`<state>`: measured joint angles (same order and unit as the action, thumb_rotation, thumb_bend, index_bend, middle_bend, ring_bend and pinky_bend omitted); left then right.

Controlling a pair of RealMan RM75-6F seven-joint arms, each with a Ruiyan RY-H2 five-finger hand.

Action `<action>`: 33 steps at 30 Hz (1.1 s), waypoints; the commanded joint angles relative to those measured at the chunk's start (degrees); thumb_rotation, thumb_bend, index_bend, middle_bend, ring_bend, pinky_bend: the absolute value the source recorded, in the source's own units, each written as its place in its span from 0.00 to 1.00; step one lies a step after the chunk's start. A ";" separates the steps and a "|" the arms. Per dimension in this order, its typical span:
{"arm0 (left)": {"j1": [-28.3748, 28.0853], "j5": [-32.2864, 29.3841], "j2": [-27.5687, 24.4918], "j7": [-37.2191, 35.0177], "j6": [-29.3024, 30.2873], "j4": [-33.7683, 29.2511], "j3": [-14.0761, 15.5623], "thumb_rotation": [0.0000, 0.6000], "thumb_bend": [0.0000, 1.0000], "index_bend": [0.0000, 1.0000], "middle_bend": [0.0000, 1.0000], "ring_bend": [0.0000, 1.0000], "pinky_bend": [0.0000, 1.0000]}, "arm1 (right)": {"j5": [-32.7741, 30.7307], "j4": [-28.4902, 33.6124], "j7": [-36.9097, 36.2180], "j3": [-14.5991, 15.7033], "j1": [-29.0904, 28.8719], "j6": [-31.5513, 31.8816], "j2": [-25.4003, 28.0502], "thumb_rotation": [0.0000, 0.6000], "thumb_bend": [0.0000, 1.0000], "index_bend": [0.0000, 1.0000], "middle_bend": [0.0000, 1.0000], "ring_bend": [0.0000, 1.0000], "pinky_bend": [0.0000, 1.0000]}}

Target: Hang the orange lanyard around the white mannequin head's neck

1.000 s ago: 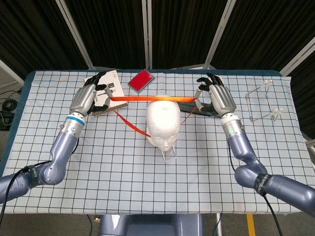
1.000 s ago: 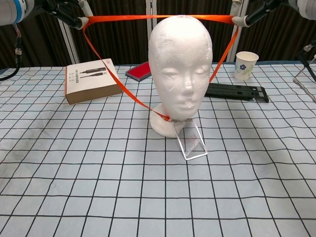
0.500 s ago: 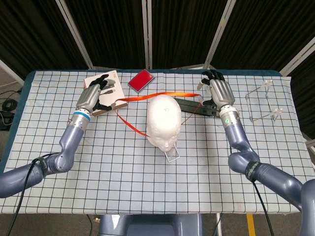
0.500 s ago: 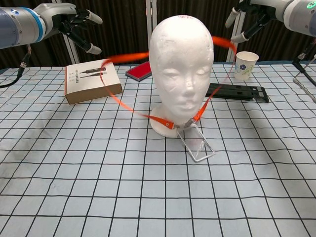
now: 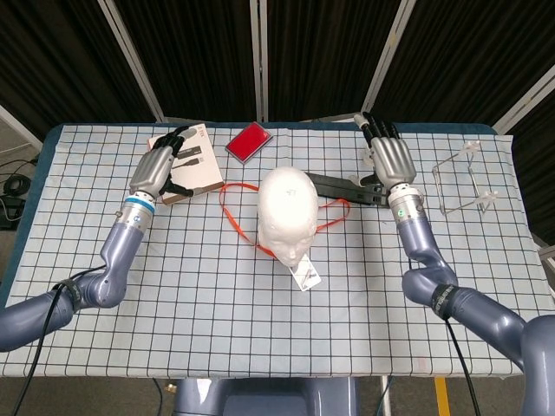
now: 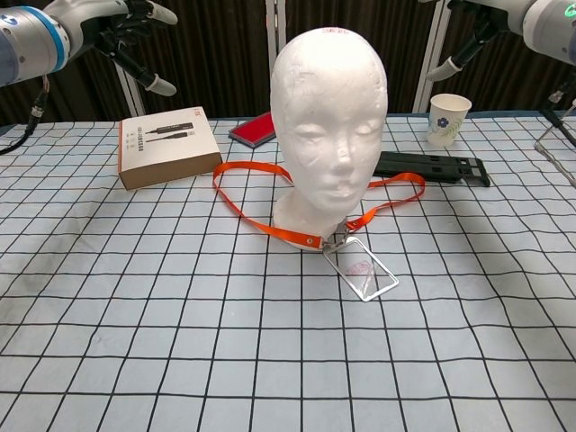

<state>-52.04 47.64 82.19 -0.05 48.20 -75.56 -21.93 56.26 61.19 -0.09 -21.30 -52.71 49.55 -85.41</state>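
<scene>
The white mannequin head (image 5: 289,212) (image 6: 328,126) stands mid-table, facing me. The orange lanyard (image 5: 230,206) (image 6: 241,195) lies looped around its neck base, resting on the cloth on both sides. Its clear badge holder (image 5: 305,276) (image 6: 362,271) lies flat in front of the base. My left hand (image 5: 161,168) (image 6: 119,25) hovers back left over the brown box, fingers spread and holding nothing. My right hand (image 5: 389,159) (image 6: 474,27) hovers back right of the head, fingers apart and holding nothing. Neither hand touches the lanyard.
A brown box (image 5: 196,165) (image 6: 167,158) sits back left, with a red flat case (image 5: 249,141) (image 6: 255,130) behind the head. A long black flat item (image 5: 342,188) (image 6: 432,166) and a paper cup (image 6: 448,118) lie back right. A clear acrylic stand (image 5: 460,182) is at far right.
Both hands let go of the lanyard. It dropped from the top of the head down around the neck onto the table, and the badge settled flat in front.
</scene>
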 commanded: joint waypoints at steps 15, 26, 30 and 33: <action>17.65 7.41 -14.54 14.28 24.51 -24.04 10.75 1.00 0.00 0.00 0.00 0.00 0.00 | 16.66 23.81 1.54 11.09 15.94 12.30 20.91 1.00 0.66 0.25 0.06 0.00 0.00; 30.25 17.68 -17.55 15.78 36.39 -29.66 20.41 1.00 0.00 0.00 0.00 0.00 0.00 | 29.32 27.36 -7.09 20.60 21.14 12.63 21.09 1.00 0.97 0.32 0.23 0.12 0.05; 32.42 18.95 -18.12 16.18 37.33 -30.14 21.53 1.00 0.00 0.00 0.00 0.00 0.00 | 32.49 26.50 -8.94 22.37 19.65 9.23 18.21 1.00 1.00 0.32 0.24 0.12 0.08; 32.97 19.63 -18.44 16.95 37.61 -30.36 21.22 1.00 0.00 0.00 0.00 0.00 0.00 | 33.86 25.36 -9.53 22.63 18.25 7.19 15.15 1.00 1.00 0.32 0.25 0.14 0.14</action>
<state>-19.30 67.00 63.89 16.66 85.65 -105.82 -0.61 88.95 87.36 -8.93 0.80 -33.40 58.28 -68.42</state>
